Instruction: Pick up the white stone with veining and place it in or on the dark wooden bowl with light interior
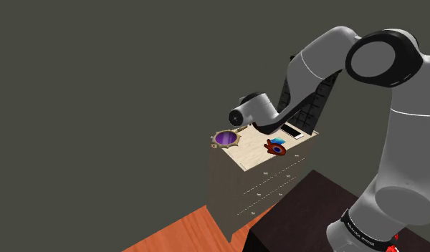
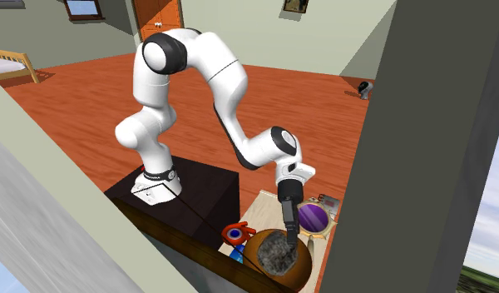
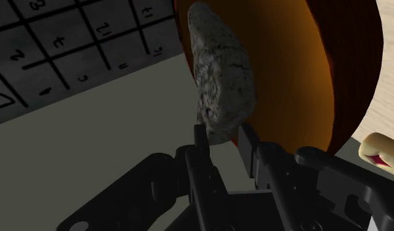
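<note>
A grey-white speckled stone (image 3: 222, 79) sticks out from between my black fingers, and its near end is clasped by them. My gripper (image 3: 222, 134) is shut on it, just over the orange-brown inside of the dark wooden bowl (image 3: 287, 65). In the second exterior view the gripper (image 2: 287, 226) points down into the round brown bowl (image 2: 299, 268), which stands at the near end of the dresser top. There the stone (image 2: 277, 250) sits low inside the bowl under the fingertips.
A purple-lined bowl (image 1: 226, 137) (image 2: 313, 218) and a red and blue object (image 1: 276, 147) (image 2: 235, 233) share the pale dresser top (image 1: 249, 154). A white flat item (image 1: 292, 131) lies near the back. A dark gridded panel (image 3: 51, 46) stands beside the wooden bowl.
</note>
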